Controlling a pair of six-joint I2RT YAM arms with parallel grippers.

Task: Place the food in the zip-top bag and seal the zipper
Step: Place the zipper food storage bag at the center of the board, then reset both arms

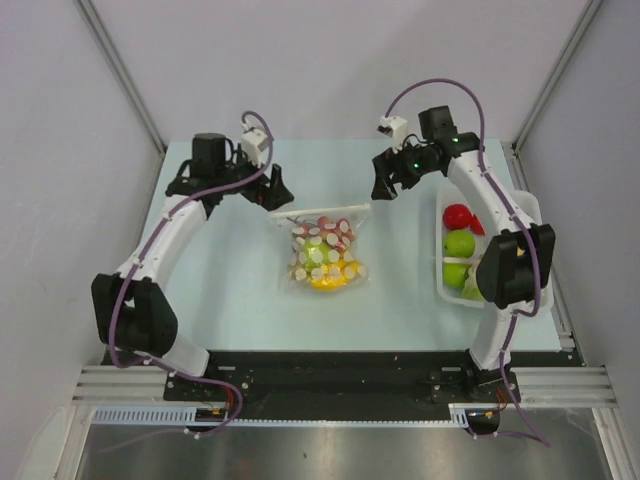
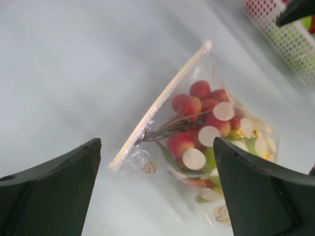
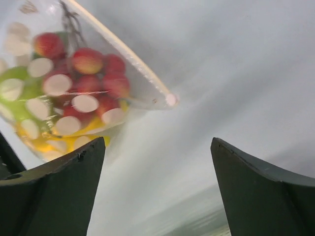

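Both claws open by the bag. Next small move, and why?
Probably lower the left claw onto the zipper end and pinch: it and the right claw hang open at the strip's two ends, and the zip-top bag holds food. Seal state unclear.

Clear zip-top bag dotted whitish, its zipper white, shows red, green and yellow food; at three o'clock, a white slotted basket on pale blue table.

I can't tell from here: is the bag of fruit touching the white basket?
Apart. The overhead view shows a wide stretch of bare table between the bag and the basket.
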